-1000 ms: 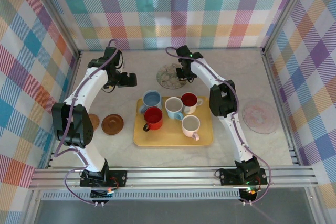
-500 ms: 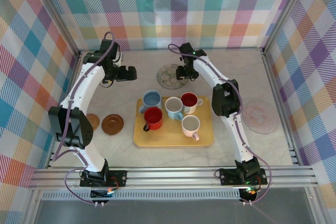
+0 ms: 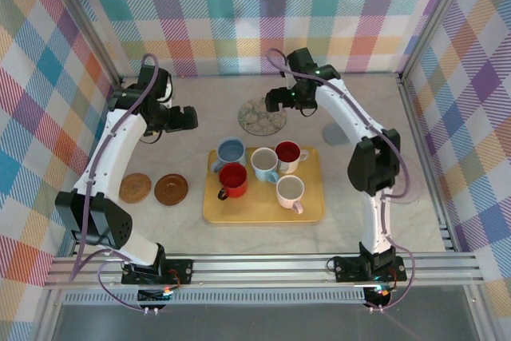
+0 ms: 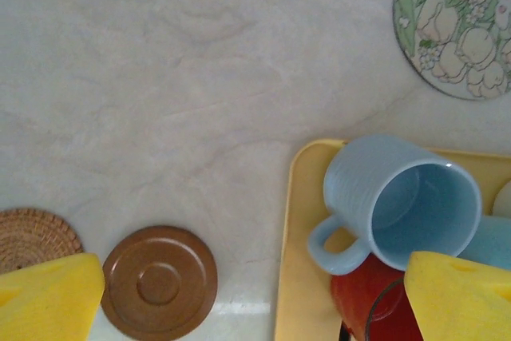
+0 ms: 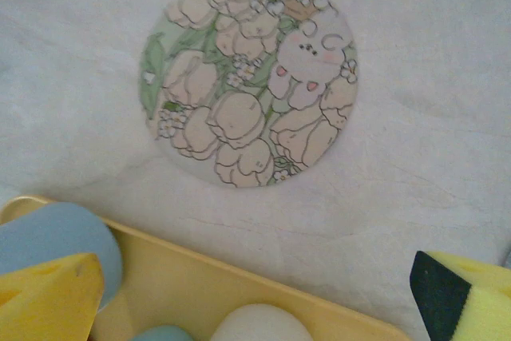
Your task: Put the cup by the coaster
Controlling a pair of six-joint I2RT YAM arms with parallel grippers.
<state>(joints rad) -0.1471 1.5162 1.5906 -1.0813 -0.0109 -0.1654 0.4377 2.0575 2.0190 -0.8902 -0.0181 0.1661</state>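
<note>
Several cups stand on the yellow tray [image 3: 215, 212]: a blue cup [image 3: 231, 152], a red cup [image 3: 233, 177] and others beside them. A floral coaster [image 3: 262, 116] lies flat on the table just behind the tray. My right gripper [image 3: 273, 101] hovers over its far edge, open and holding nothing. In the right wrist view the floral coaster [image 5: 251, 73] lies beyond my right gripper [image 5: 255, 301]. My left gripper [image 3: 185, 118] is open, left of the coaster. In the left wrist view my left gripper [image 4: 254, 301] is high over bare table, left of the blue cup [image 4: 399, 201] and tray edge [image 4: 307, 277].
A brown coaster [image 3: 171, 189] and a woven coaster [image 3: 135, 188] lie left of the tray. A pink coaster [image 3: 395, 177] sits at the right, partly behind the right arm. Checked walls close in the table on three sides.
My right gripper has opened wide and drawn back from the floral coaster, its arm swinging right. The left arm has pulled back and to the left.
</note>
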